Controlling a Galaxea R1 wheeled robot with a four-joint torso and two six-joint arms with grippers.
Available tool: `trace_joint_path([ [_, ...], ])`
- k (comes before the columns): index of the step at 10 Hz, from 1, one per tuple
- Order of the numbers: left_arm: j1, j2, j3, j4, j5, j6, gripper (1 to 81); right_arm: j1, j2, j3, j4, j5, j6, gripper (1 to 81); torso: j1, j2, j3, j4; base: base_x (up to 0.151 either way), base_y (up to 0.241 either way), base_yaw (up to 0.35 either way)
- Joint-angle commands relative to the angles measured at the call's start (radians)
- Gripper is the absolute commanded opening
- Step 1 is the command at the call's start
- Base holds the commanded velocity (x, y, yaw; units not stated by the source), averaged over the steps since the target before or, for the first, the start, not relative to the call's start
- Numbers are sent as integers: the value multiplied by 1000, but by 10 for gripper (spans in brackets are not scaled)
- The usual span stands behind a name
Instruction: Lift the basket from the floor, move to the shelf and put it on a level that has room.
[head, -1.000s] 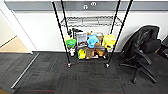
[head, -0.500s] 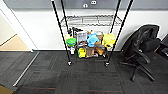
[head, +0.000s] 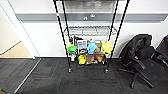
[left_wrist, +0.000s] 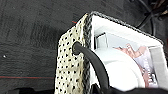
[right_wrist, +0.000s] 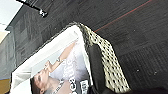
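Note:
The basket (left_wrist: 68, 65) is beige with perforated sides, a grey rim and a white lining, and holds a magazine. It hangs above the dark carpet floor (left_wrist: 30, 37). My left gripper (left_wrist: 105, 89) grips one end, where a black loop handle runs down to it. My right gripper (right_wrist: 96, 75) holds a black loop handle at the opposite end of the basket (right_wrist: 110, 62). In the head view the shelf (head: 61, 37), a black wire rack, stands ahead against the wall. One wire-grid level (head: 90, 31) is bare, and the tier below holds colourful toys (head: 92, 47).
A black office chair (head: 137, 57) stands to the right of the rack. An open doorway with a pale floor (head: 15, 51) is at the left. A thin red line (right_wrist: 120, 18) crosses the carpet under the basket. Open carpet (head: 82, 80) lies between me and the rack.
The whole head view has shifted slightly and the rack sits a little lower in it, so the camera has moved. The rack and chair have not moved.

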Motion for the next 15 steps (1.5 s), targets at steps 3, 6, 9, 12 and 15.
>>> trace_joint_path([
  [3,-117,6,23,-16,52,0,10,116,-21,24,-16,-35,10,10,-168,259,255,0,0,0,0],
  [6,-114,9,28,-17,52,0,10,107,-13,16,-16,-35,10,10,-168,257,256,0,0,0,0],
  [9,-96,2,26,-16,52,1,10,83,-21,16,-17,-35,7,10,-228,346,235,0,0,0,0],
  [12,-70,6,25,-14,52,1,10,64,-25,22,-16,-34,8,10,-287,437,248,0,0,0,0],
  [15,-68,6,28,-14,52,1,10,52,-22,24,-16,-34,4,10,-353,538,248,0,0,0,0],
])
